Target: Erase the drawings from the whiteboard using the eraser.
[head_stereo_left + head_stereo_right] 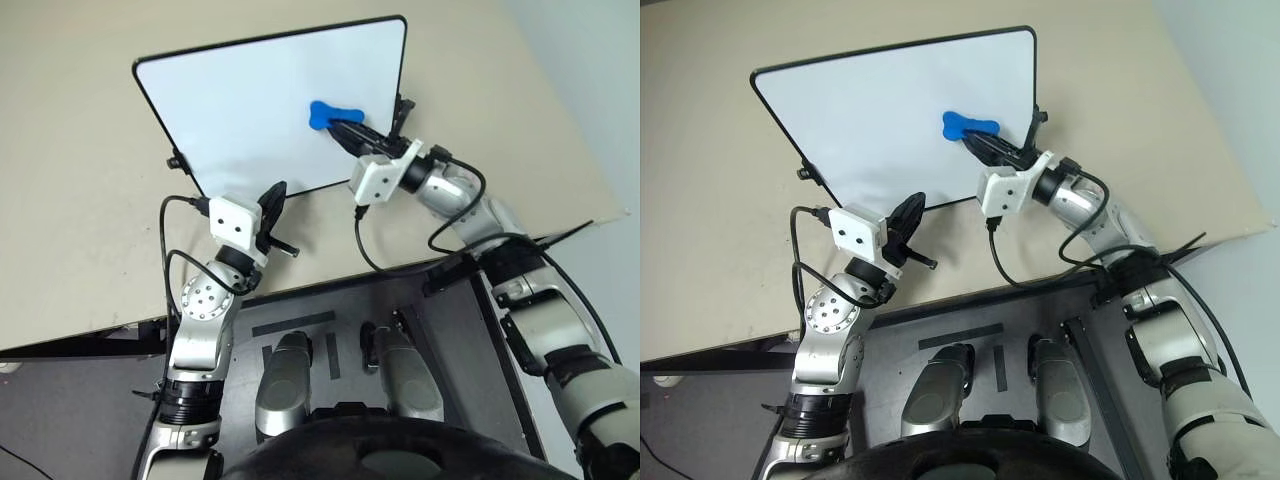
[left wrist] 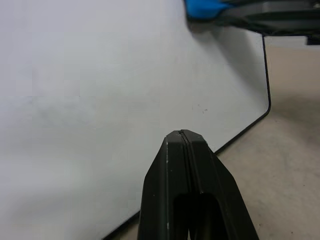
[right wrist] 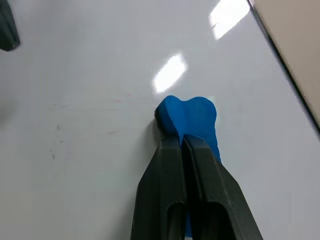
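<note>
The whiteboard is taken as the landmark, standing propped up on a beige table. Off its near-left edge, the left gripper is held with its fingers pressed together on nothing, their tips just past the black frame. Further right, over the right half of the board, the blue bone-shaped eraser is clamped in the closed right gripper and is laid against the white surface. No full red scribble is seen on the board; only faint reddish flecks and a few grey specks are left just beside the eraser in the right wrist view. The task is therefore judged nearly done, with a light pass over those traces remaining. Black knobs are seen at the board's sides. Nothing is found lying on the board in the eraser's way.
</note>
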`<state>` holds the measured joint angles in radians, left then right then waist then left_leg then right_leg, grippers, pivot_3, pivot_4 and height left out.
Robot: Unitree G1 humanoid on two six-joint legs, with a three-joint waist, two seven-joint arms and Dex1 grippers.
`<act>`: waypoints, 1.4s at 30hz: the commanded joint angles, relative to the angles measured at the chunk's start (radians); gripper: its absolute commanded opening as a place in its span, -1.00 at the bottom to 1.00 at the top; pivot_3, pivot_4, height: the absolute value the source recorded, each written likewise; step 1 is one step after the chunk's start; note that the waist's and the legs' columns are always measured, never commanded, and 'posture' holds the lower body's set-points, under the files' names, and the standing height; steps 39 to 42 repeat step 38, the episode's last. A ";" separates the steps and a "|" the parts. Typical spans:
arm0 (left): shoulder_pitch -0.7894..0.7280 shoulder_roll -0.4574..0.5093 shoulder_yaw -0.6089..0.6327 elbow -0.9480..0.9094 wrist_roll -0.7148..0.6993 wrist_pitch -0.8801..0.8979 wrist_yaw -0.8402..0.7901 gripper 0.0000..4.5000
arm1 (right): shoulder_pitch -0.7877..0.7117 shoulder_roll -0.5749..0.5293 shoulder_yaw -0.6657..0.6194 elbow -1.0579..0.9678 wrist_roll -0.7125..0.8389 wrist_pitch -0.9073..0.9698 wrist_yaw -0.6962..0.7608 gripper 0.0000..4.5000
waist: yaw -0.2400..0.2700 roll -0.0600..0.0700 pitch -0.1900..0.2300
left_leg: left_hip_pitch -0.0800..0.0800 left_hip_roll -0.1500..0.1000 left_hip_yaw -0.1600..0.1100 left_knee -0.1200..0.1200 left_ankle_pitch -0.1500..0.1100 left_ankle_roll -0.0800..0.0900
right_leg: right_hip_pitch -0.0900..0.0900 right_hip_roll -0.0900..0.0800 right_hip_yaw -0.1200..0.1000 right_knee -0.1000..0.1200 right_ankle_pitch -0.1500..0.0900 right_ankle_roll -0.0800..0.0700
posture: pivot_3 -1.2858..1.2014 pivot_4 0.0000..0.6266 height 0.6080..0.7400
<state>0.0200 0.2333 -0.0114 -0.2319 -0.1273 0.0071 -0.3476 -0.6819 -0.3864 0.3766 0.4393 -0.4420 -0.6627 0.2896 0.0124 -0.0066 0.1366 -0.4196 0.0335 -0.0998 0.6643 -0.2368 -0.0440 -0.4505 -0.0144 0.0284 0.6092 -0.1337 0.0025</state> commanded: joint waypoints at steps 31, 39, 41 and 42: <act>-0.004 0.115 0.116 -0.034 -0.078 0.023 -0.068 -1.00 | 0.386 -0.118 -0.207 -0.603 0.482 0.656 0.433 0.98 | -0.002 -0.001 0.000 | 0.004 -0.001 0.000 0.002 0.002 0.002 | 0.007 0.002 0.001 0.000 -0.005 0.007 | 0.03 -0.52 1.00; 0.009 0.143 0.127 -0.054 -0.101 0.047 -0.095 -1.00 | 0.419 -0.098 -0.257 -0.667 0.547 0.741 0.421 0.98 | -0.002 -0.001 0.000 | 0.004 -0.001 0.000 0.002 0.001 0.001 | 0.007 0.002 0.001 0.001 -0.006 0.007 | 0.03 -0.52 1.00; 0.009 0.143 0.127 -0.054 -0.101 0.047 -0.095 -1.00 | 0.419 -0.098 -0.257 -0.667 0.547 0.741 0.421 0.98 | -0.002 -0.001 0.000 | 0.004 -0.001 0.000 0.002 0.001 0.001 | 0.007 0.002 0.001 0.001 -0.006 0.007 | 0.03 -0.52 1.00; 0.009 0.143 0.127 -0.054 -0.101 0.047 -0.095 -1.00 | 0.419 -0.098 -0.257 -0.667 0.547 0.741 0.421 0.98 | -0.002 -0.001 0.000 | 0.004 -0.001 0.000 0.002 0.001 0.001 | 0.007 0.002 0.001 0.001 -0.006 0.007 | 0.03 -0.52 1.00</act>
